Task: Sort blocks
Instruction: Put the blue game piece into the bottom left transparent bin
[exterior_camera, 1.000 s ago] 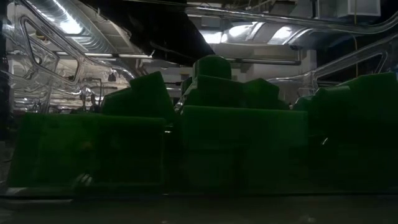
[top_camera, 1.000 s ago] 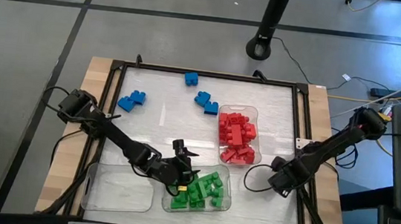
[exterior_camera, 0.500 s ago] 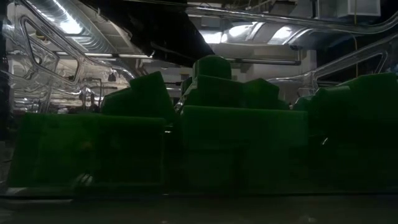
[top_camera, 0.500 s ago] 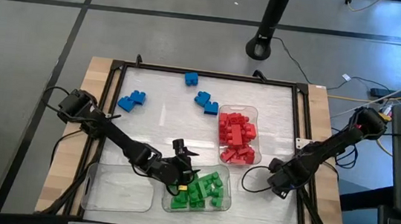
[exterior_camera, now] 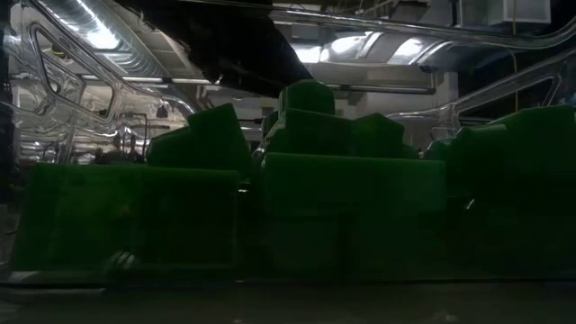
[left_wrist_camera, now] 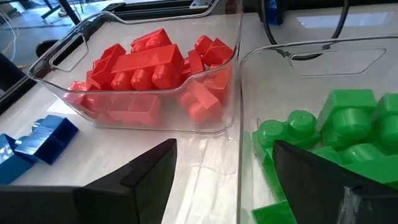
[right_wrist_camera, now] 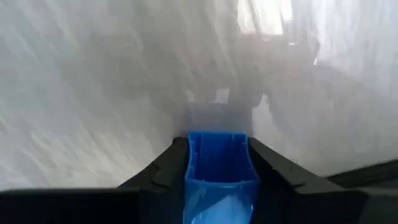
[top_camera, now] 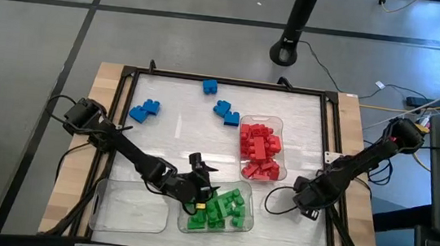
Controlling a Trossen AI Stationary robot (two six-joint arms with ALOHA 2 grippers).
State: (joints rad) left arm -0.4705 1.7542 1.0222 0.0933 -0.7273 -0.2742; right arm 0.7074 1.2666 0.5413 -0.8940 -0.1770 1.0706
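Note:
Red blocks fill a clear tray. Green blocks lie in the tray in front of it and fill the low view. Loose blue blocks lie on the white table at the far left and far middle. My left gripper is open at the green tray's left end, both fingers well above its clear wall. To the right of the trays, my right gripper points down, shut on a blue block that the high view hides. My right gripper pinches the blue block by its two opposite sides between its two fingers. The fingers come from above and point down at the white table. I cannot tell whether the block's underside touches the table.
An empty clear tray lies at the near left, beside the green tray. A black frame runs round the white table. A black stand's base is on the floor beyond the far edge.
My right gripper has rolled a little about its own axis while staying in place to the right of the trays. The blocks and trays lie as before.

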